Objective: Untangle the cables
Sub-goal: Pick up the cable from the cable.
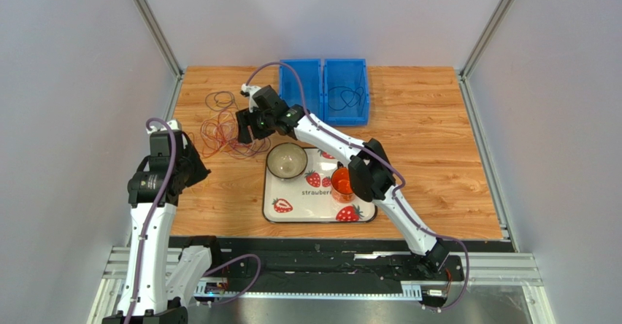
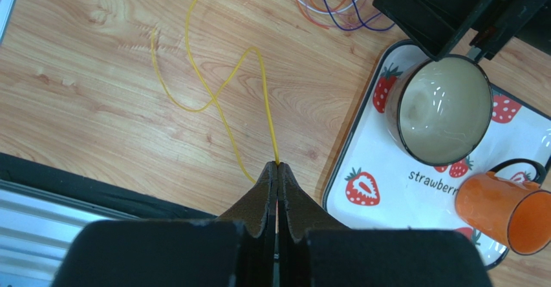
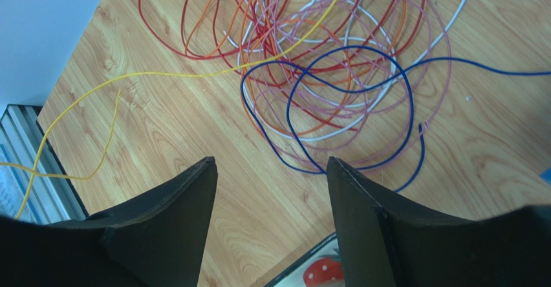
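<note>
loose tangle of thin red, orange, pink, white and blue cables point(image 3: 336, 74) sits on the wood toward the back-left corner of the worktop, a little in from the left edge. one thin yellow cable point(image 2: 268, 106) leaves the heap and snakes toward the front-left.

left gripper point(image 2: 277, 165) has the yellow cable pinched at the very tips, fingers pressed together on it. right gripper point(image 3: 270, 164) hangs just over the near side of the heap, fingers spread, holding nothing.

step in hand, as i read it: draw the yellow cable out of the pile.
- pull low and slow toward the front-left corner, along the line it lies on, so it slides rather than hauling the heap.
- it crosses several red and orange loops; can't tell over or under. watch for loops lifting.
- if the heap drags, pin it with the right gripper, off the yellow.
- tip-only grip looks thin. no jerks or it likely slips.

keep clear of the white strawberry-print tray point(image 1: 314, 211) at front centre, carrying a cream enamel bowl point(image 1: 286, 161) and an orange cup point(image 1: 341, 185).

small dark wire coil point(image 1: 220, 100) lies apart, nearer the back-left corner. twin blue plastic bins point(image 1: 322, 83) stand at the back edge, with a dark cable point(image 1: 347, 99) in the right one.
</note>
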You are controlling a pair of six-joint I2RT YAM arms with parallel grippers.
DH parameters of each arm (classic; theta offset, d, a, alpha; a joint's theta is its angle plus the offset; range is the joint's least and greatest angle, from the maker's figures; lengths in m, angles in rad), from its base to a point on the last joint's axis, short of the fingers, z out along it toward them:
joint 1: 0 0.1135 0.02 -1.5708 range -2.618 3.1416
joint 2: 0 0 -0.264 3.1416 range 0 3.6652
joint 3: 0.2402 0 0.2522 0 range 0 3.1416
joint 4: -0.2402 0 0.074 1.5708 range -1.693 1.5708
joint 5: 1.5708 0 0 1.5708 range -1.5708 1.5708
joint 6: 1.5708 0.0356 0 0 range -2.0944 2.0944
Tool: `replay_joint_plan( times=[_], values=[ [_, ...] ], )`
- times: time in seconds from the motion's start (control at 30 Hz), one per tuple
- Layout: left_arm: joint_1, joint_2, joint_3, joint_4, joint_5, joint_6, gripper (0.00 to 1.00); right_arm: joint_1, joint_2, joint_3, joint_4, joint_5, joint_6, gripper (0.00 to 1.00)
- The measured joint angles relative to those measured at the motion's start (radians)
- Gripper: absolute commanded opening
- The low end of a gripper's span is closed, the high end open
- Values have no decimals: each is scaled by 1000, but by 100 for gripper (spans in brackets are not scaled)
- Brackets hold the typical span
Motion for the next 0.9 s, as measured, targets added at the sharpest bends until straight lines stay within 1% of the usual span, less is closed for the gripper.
replay_joint_plan(
  times=[0.33, 0.7, 0.9],
  values=[
    [3, -26, -7, 14, 13, 0, 0, 11, 70, 21, 105, 12, 11, 58],
    [3, -27, -9, 22, 21, 0, 0, 19, 127, 33, 148, 14, 34, 51],
    [3, -27, -10, 22, 22, 0, 0, 21, 140, 36, 156, 15, 41, 40]
  ],
)
